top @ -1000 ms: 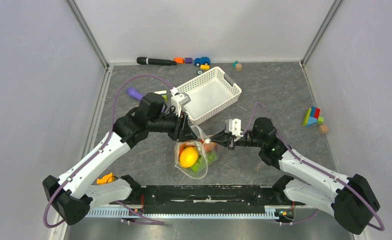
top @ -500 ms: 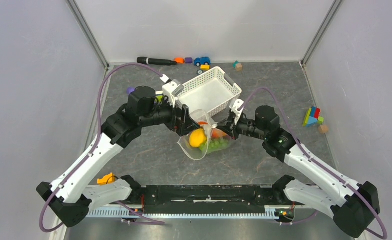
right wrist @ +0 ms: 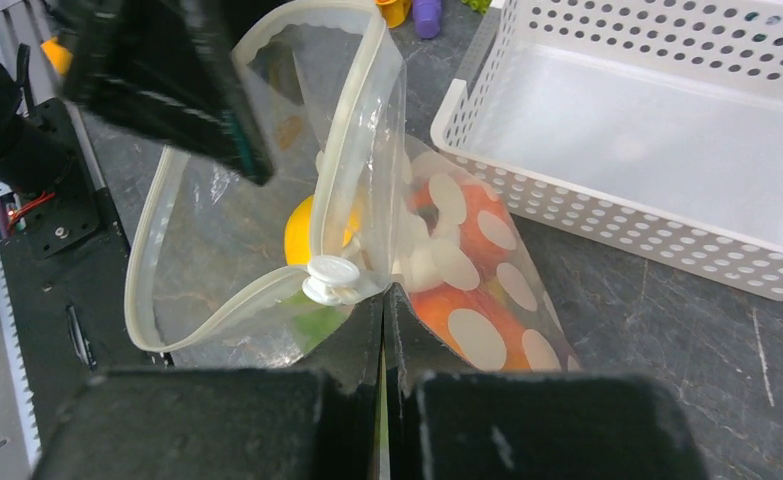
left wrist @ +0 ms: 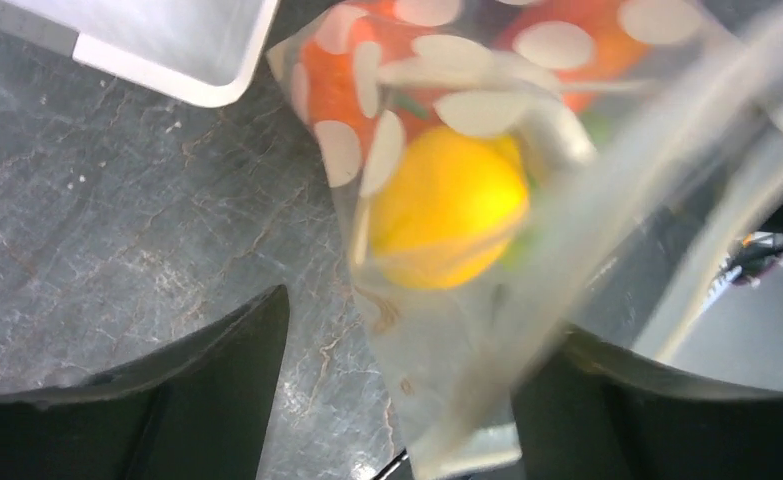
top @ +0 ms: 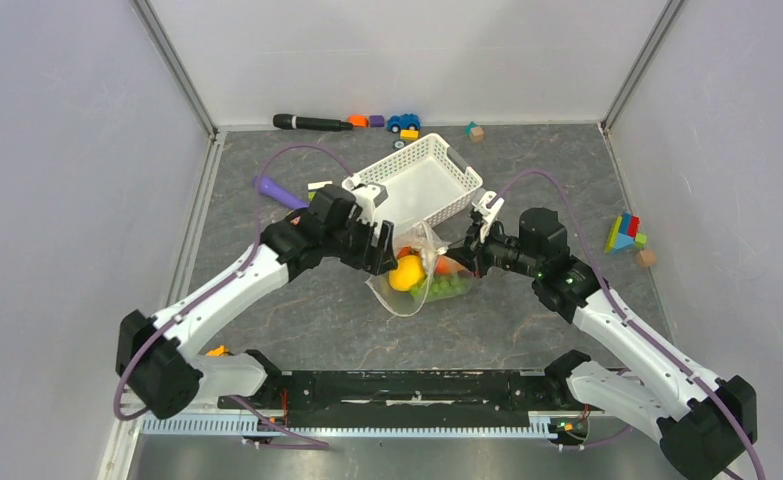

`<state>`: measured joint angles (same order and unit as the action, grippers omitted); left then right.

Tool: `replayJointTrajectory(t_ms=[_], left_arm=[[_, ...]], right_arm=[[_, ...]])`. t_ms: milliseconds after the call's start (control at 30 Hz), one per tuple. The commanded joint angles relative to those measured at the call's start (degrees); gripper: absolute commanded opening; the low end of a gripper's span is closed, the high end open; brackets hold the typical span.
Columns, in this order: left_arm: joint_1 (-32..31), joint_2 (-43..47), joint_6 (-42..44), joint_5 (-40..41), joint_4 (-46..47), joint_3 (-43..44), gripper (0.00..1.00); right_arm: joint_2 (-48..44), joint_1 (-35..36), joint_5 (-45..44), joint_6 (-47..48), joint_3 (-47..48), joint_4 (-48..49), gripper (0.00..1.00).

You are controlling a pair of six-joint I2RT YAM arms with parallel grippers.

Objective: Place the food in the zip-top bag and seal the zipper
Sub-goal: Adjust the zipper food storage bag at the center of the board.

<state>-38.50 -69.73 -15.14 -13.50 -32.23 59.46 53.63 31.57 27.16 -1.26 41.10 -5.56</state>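
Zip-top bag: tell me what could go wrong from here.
1. Only the right pincer grips the zip-top bag, at one spot on its mouth edge; the left pincer is open. The bag could sag or twist and the food could spill.
2. The zipper bows wide open, so a press may catch the bag wall and seal nothing.
3. The white basket stands close beside the bag; a sweeping arm might knock it.
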Motion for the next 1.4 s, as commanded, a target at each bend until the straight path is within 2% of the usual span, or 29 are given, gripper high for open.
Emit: replayJointTrajectory(t_ms=[0,100,133,300,433,633,700,767,833,1000,1067,1133,1367], left_arm=[[-0.26,-6.10,-4.17,4.64,2.08,4.01,0.60],[-0.26,-8.37,-4.82,9.89,-1.24,5.95,0.11],[-0.26,-8.40,-5.14,12.39,-1.94,6.18,0.02],[0.00,-7.50,-4.55,17.69,-5.61,6.81,0.02],[0.09,-7.55,-3.54,18.56,-8.41,7.15,0.02],[0.09,-8.70,-1.74,12.50,-9.06,8.01,0.02],[0.07,-8.79,-1.03,9.95,-8.59,8.19,0.02],[0.09,-8.58,-0.73,9.21,-8.37,8.21,0.02],[0.09,-8.47,-0.60,8.78,-8.37,8.28,0.02],[0.09,-8.58,-1.25,7.09,-8.47,8.43,0.02],[0.14,-8.66,-1.70,6.28,-8.57,8.64,0.02],[0.09,-8.67,-2.36,5.99,-8.85,8.89,0.02],[0.09,-8.84,-6.60,5.21,-11.07,10.05,0.02]], right_arm=[[-1.65,-0.88,3.21,0.14,-1.10,1.32,0.00],[-3.00,-1.49,1.27,3.00,-1.54,-0.65,0.01],[-3.38,-1.70,-0.31,3.87,-1.70,-1.63,0.02],[-6.25,-2.48,-6.64,6.89,-2.83,-5.38,0.07],[-9.48,-2.53,-7.79,8.37,-4.62,-6.22,0.09],[-14.06,-2.62,-0.57,10.79,-10.07,0.87,0.08],[-14.50,-2.58,2.57,11.53,-11.78,4.23,0.11],[-14.44,-2.59,3.81,12.34,-12.98,6.70,0.21],[-14.31,-2.66,6.16,13.97,-13.70,7.66,0.40],[-13.40,-2.58,21.00,16.82,-15.34,10.27,0.64],[-12.83,-2.40,26.73,16.03,-16.93,13.74,0.68],[-12.58,-0.91,27.95,16.82,-17.87,14.99,0.70],[-8.49,16.87,13.07,25.78,-15.70,12.38,0.76]])
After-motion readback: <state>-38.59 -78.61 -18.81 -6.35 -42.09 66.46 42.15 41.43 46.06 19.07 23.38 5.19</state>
